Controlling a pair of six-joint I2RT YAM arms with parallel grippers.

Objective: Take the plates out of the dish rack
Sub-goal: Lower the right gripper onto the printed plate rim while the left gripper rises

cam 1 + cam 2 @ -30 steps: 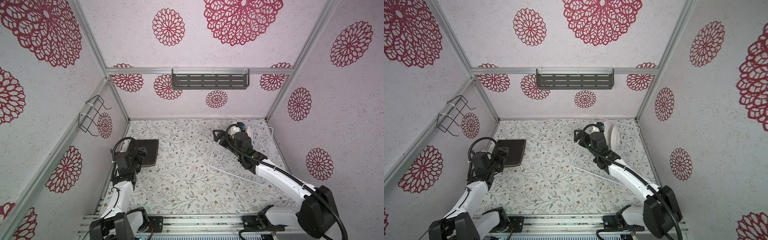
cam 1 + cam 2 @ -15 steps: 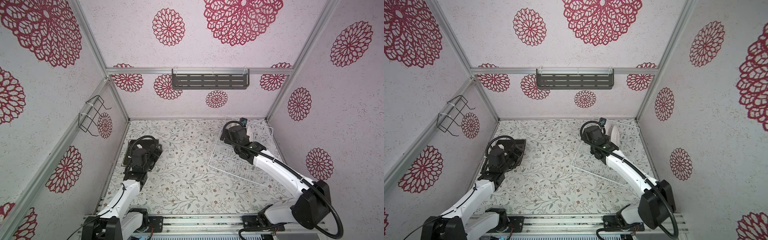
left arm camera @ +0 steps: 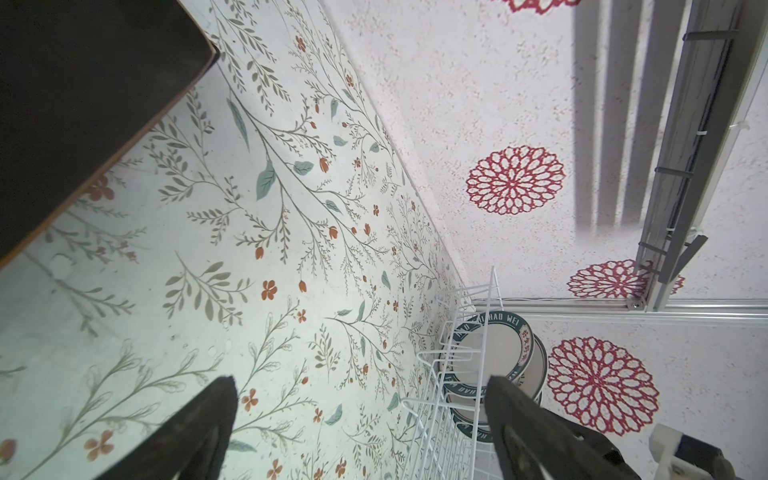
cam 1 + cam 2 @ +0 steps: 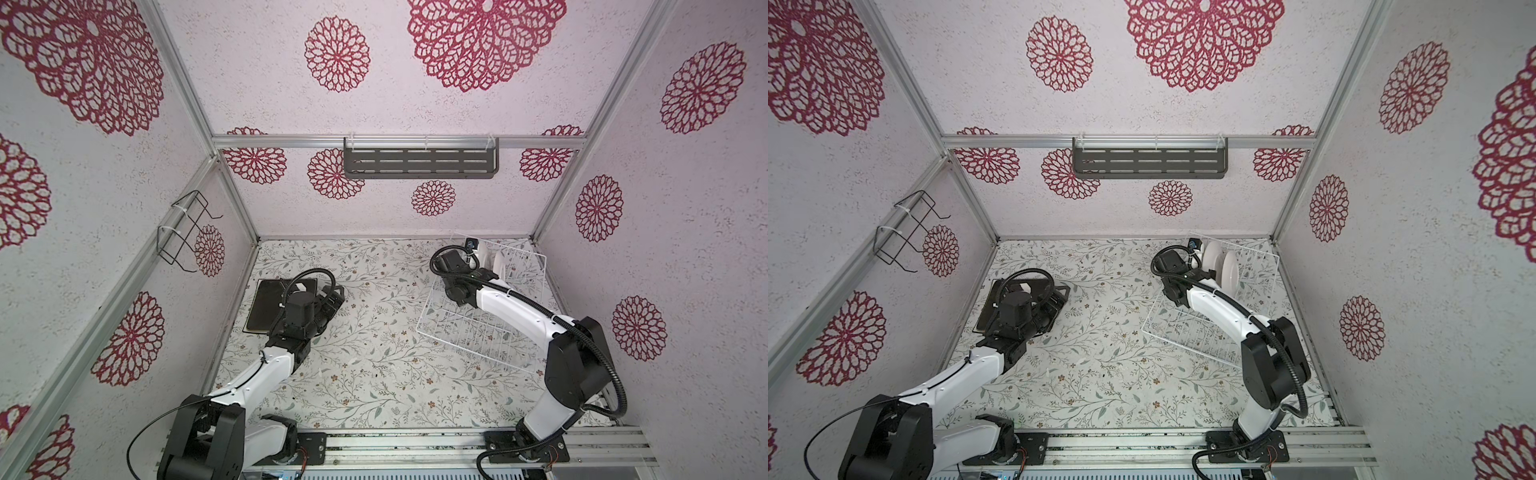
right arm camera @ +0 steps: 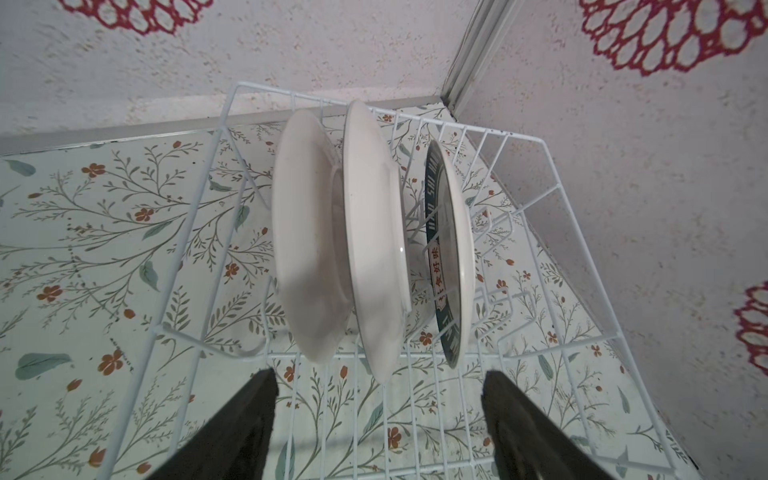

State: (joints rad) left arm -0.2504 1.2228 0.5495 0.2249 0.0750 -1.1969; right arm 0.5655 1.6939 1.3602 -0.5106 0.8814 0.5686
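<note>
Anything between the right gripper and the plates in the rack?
Only dish rack wires. In the right wrist view the open right gripper faces the three upright plates edge-on, the middle one's rim about level with its fingertips.

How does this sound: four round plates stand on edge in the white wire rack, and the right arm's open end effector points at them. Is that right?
Not four: the right wrist view shows three round plates standing on edge in the white wire rack. The rest holds: the right arm's end effector is open and points at them.
</note>
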